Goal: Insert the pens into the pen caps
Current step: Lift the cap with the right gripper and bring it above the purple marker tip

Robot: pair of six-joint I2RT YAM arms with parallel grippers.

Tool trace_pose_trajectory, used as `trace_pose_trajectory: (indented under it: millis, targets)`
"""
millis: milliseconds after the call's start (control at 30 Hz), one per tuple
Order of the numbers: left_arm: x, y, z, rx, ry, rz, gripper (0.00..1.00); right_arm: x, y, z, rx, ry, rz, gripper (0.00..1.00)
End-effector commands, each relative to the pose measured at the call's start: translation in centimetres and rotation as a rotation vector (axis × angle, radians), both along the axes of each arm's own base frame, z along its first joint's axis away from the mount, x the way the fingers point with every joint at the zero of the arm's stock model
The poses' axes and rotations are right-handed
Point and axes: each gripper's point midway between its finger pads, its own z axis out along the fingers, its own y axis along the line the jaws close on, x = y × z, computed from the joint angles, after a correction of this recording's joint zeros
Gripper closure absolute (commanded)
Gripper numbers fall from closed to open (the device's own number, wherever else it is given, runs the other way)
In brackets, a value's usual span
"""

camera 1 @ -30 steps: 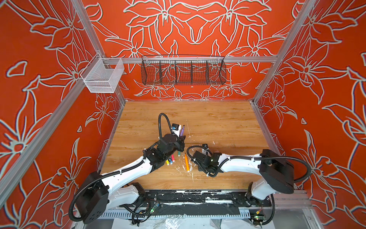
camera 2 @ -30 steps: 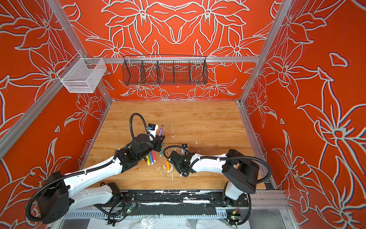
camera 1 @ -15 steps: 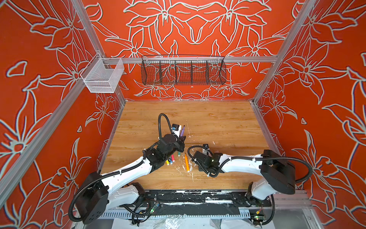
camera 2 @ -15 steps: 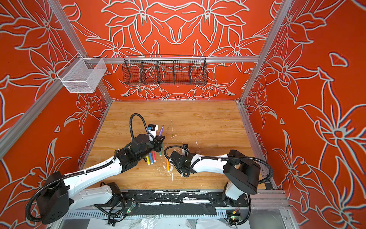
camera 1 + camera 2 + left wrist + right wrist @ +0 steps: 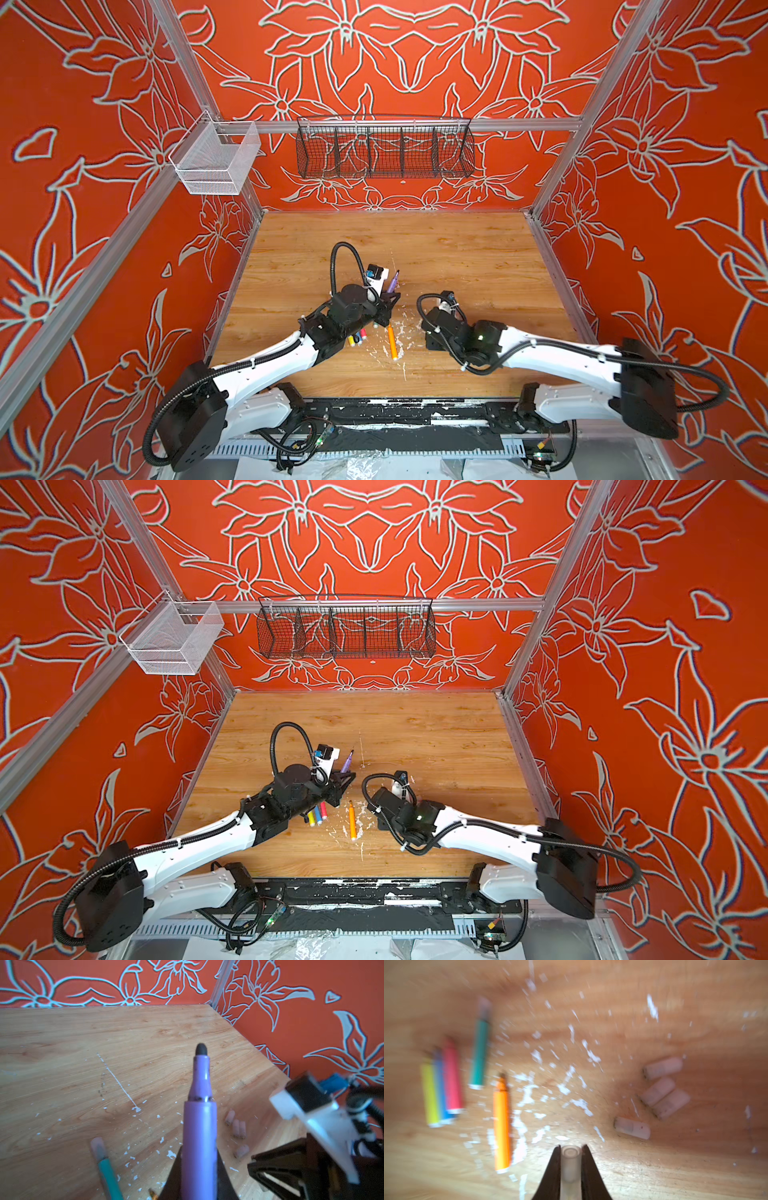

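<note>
left jaws clamp the purple pen [image 5: 199, 1126] by its barrel, tip free and raised; right jaws pinch a clear cap [image 5: 570, 1164] mouth-outward, apparently for mating above the counter [image 5: 457, 257].

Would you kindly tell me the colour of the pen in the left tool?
The pen is purple with a dark tip, clearest in the left wrist view.

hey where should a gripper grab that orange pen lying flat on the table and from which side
Probably best to take the orange pen mid-barrel, from straight above, jaws across its width. It lies flat with room along both long sides there; the tapered tip end offers little to pinch.
</note>
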Motion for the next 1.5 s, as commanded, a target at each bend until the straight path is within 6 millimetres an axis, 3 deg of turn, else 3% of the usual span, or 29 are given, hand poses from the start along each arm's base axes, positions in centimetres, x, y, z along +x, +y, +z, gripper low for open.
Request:
trace_pose_trajectory:
  millis: [0,200,367,600,667,1133,1467]
  targets:
    - [-2.0,-1.6,2.8,-0.061,-0.085,-0.127,1.0,1.1,-0.4,5.4,0.097,-0.134,-0.022,0.95]
    - [-4.0,-2.5,4.0,-0.083,-0.146,-0.207,1.0,1.4,0.6,15.3,0.438,-0.42,0.04,0.98]
    - [-5.2,-3.2,4.4,-0.092,-0.172,-0.251,1.0,1.4,-0.1,19.6,0.626,-0.564,0.01,0.98]
    - [-7.1,-4.3,5.0,-0.074,-0.209,-0.305,1.0,2.3,-0.1,21.0,0.722,-0.615,-0.062,1.0]
    - [-7.5,-3.9,6.2,-0.098,-0.235,-0.305,1.0,2.5,0.1,21.4,0.728,-0.622,-0.063,1.0]
    - [-7.3,-3.8,6.1,-0.096,-0.232,-0.29,1.0,2.1,2.2,23.2,0.845,-0.664,0.018,1.0]
    - [-7.1,-3.6,6.1,-0.096,-0.233,-0.275,1.0,2.2,3.4,22.5,0.869,-0.623,0.039,1.0]
